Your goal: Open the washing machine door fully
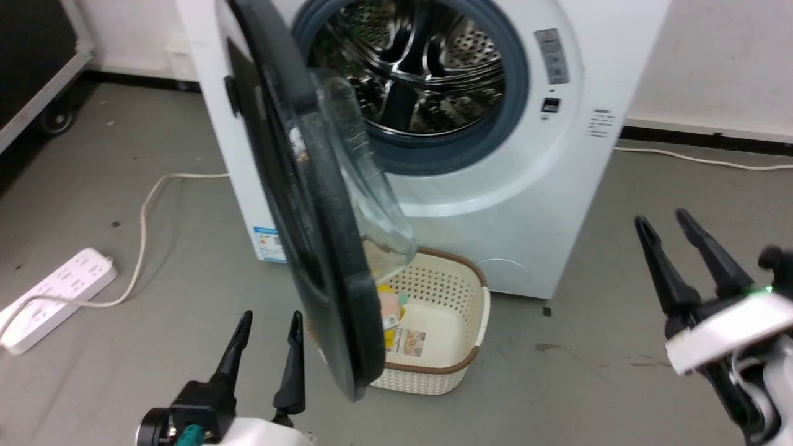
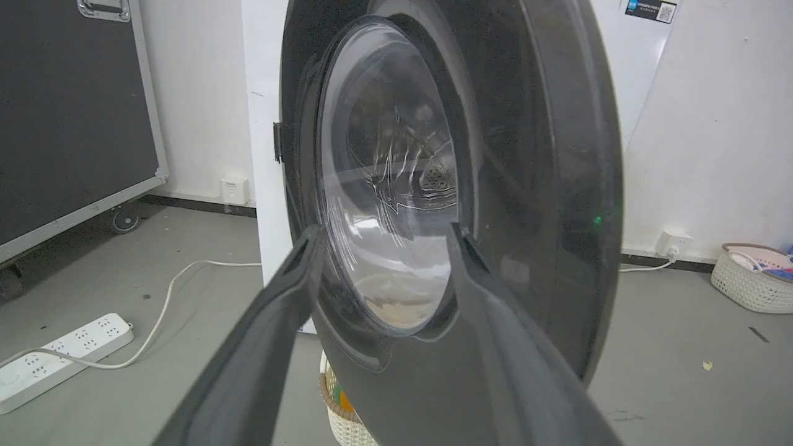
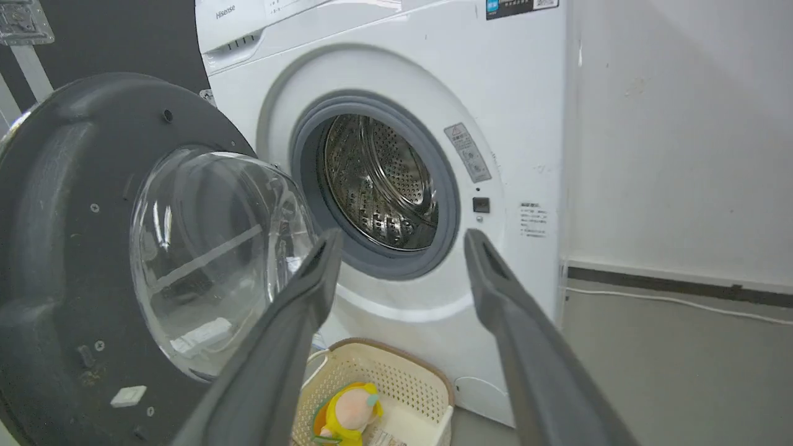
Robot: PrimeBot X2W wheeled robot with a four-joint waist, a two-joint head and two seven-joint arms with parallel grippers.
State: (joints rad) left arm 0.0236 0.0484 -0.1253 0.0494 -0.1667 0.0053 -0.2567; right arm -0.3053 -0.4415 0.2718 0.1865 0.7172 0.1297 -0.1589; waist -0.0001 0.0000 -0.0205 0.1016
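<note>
The washing machine door is seen swung out from the washing machine. It is held by its hinge at the left side of the white front, and its edge is turned almost straight toward the head camera. Its clear glass bowl is bulged to the right, toward the machine. The steel drum inside the grey gasket is left uncovered. The lower part of the door is seen in front of a cream basket, which is placed on the floor against the machine, and a yellow soft toy is laid in it.

The left gripper is spread apart and nothing is grasped. It is pointed at the outer black face of the door, just beside the lower rim; whether the door is touched cannot be told. The right gripper is also released, with nothing between its fingers, and is held above the floor well apart from the door. A white power strip is laid on the floor at the left.
</note>
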